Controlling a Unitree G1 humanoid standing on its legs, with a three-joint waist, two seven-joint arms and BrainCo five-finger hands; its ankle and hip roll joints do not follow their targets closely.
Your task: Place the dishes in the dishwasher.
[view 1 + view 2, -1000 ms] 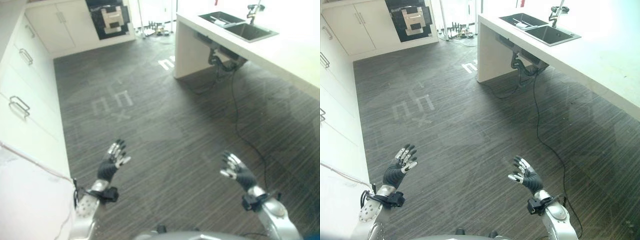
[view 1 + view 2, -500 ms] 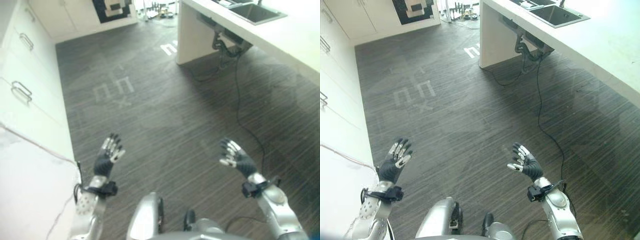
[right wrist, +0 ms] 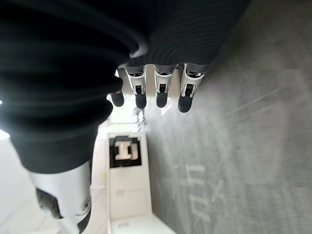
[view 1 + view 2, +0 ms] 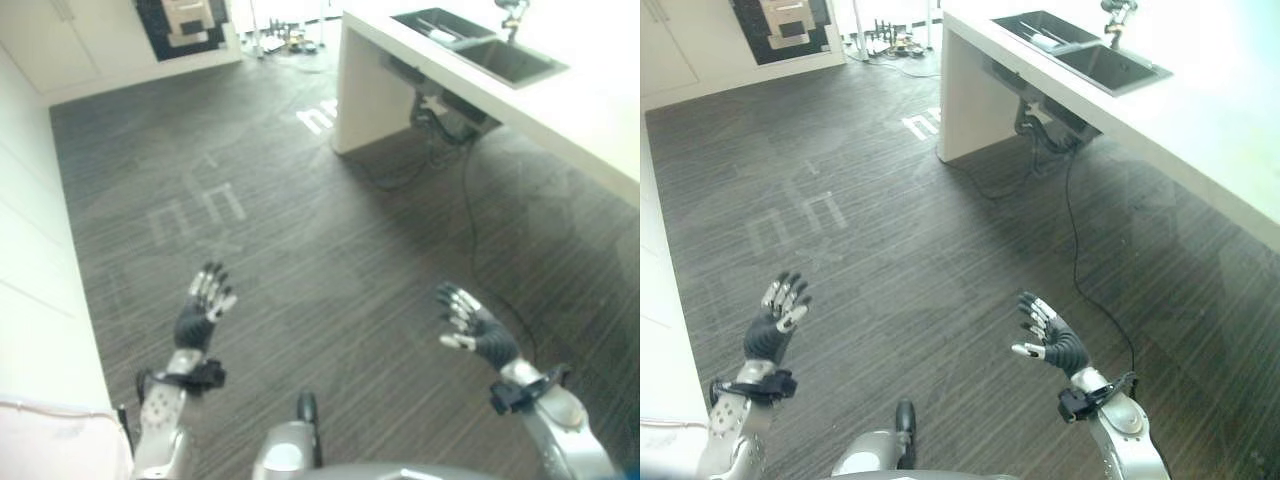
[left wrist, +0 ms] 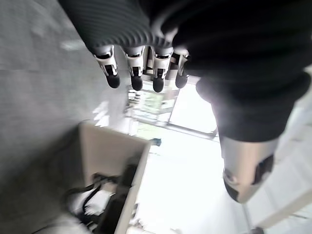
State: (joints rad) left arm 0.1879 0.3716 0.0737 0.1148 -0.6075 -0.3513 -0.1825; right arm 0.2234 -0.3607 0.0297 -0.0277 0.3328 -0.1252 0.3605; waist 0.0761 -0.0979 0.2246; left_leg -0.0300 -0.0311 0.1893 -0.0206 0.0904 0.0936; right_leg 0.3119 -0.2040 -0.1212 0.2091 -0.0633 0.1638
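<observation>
Fingers on your left hand (image 4: 197,315) are straight and spread, holding nothing, raised over the dark striped floor (image 4: 330,250) beside the white cabinets (image 4: 30,290). Your right hand (image 4: 478,330) is likewise spread and empty above the floor. Farther off to the right, the white counter (image 4: 1200,130) carries a double sink (image 4: 1080,55); something pale lies in its far basin, too small to identify as dishes.

Dark striped floor (image 4: 330,230); white counter (image 4: 1200,130), sink (image 4: 1080,55).
</observation>
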